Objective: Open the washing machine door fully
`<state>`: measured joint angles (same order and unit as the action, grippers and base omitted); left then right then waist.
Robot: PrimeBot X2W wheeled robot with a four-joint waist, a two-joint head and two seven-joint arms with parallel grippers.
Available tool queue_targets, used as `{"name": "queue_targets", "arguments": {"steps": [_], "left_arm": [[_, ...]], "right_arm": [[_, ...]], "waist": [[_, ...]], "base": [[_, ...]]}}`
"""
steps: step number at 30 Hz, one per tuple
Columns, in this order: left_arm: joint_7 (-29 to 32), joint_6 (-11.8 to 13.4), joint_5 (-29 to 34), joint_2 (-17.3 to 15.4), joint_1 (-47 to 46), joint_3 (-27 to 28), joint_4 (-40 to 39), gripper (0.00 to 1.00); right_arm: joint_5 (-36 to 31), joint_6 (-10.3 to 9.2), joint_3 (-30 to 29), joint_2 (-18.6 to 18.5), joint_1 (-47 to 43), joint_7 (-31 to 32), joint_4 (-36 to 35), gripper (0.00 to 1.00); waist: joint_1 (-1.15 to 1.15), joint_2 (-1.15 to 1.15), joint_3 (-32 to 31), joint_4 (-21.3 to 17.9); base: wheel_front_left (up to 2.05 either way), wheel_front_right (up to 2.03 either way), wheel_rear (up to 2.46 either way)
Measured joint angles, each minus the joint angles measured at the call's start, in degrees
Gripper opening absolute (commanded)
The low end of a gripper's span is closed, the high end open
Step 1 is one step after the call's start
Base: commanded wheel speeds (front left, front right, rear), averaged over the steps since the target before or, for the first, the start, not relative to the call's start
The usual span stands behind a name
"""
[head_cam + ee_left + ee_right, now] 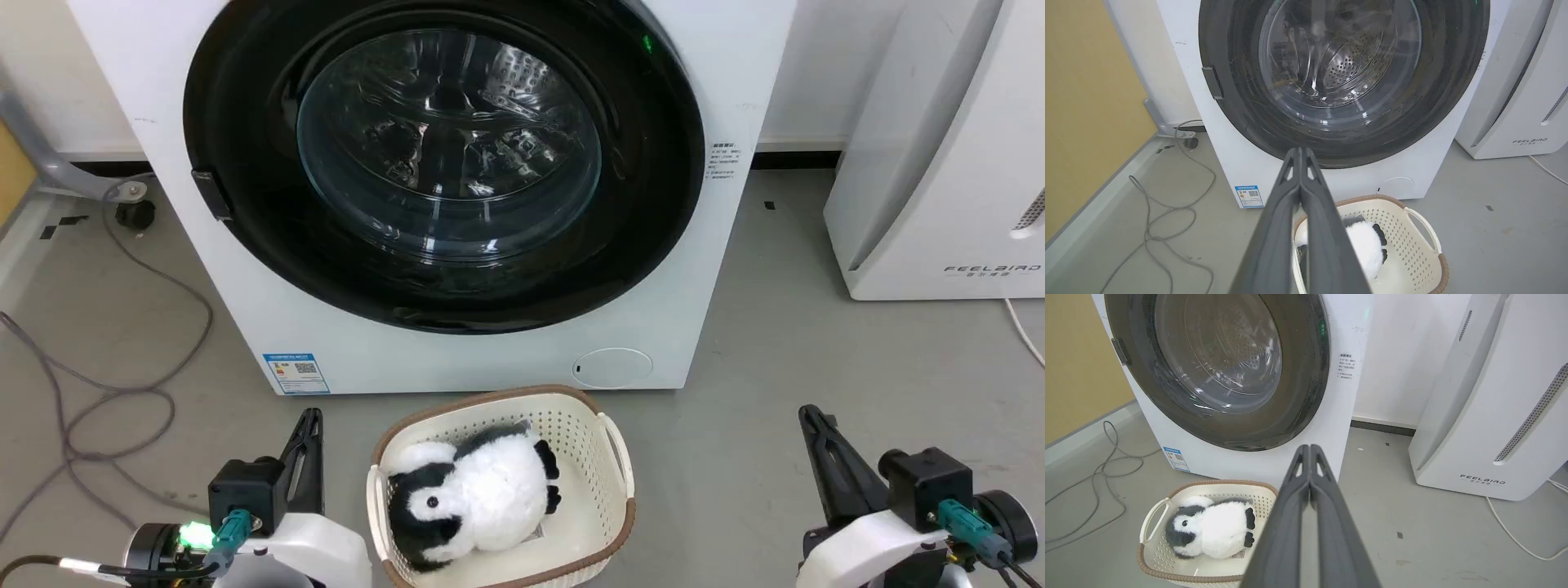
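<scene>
The door (445,155) is seen shut, lying flush in the front of the washing machine (367,359), which is stood on the grey floor (775,343) straight ahead. A small dark catch (212,194) is set at the door's left edge. Both grippers are held low, well apart from the machine, with nothing touched. The left gripper (1300,152) is clenched, its two fingers (1278,228) pressed together tip to tip on nothing, and the right gripper (1309,448) is clenched empty likewise. Between them, just before the machine, a cream basket (571,429) is placed, and a plush penguin (482,494) is laid in it. A white appliance (939,163) is stood to the machine's right, and a grey cable (122,396) is looped on the floor to its left.
</scene>
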<state>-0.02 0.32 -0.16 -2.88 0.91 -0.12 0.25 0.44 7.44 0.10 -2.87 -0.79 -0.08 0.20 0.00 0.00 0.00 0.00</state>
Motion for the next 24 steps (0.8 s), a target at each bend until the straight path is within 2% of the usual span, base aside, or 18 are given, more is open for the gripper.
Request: {"name": "queue_targets", "arguments": {"steps": [18,19,24], "left_arm": [[0.0,0.0,0.0,0.0,0.0,0.0,0.0,0.00],[0.0,0.0,0.0,0.0,0.0,0.0,0.0,1.00],[0.0,0.0,0.0,0.0,0.0,0.0,0.1,1.00]], "right_arm": [[0.0,0.00,0.0,0.0,0.0,0.0,0.0,0.00],[0.0,0.00,0.0,0.0,0.0,0.0,0.0,1.00],[0.1,0.00,0.0,0.0,0.0,0.0,0.0,1.00]], "waist": [[0.00,0.00,0.0,0.0],[0.00,0.00,0.0,0.0],[0.00,0.00,0.0,0.0]], "base": [[0.00,0.00,0.00],[0.00,0.00,0.00],[0.00,0.00,0.00]]}}
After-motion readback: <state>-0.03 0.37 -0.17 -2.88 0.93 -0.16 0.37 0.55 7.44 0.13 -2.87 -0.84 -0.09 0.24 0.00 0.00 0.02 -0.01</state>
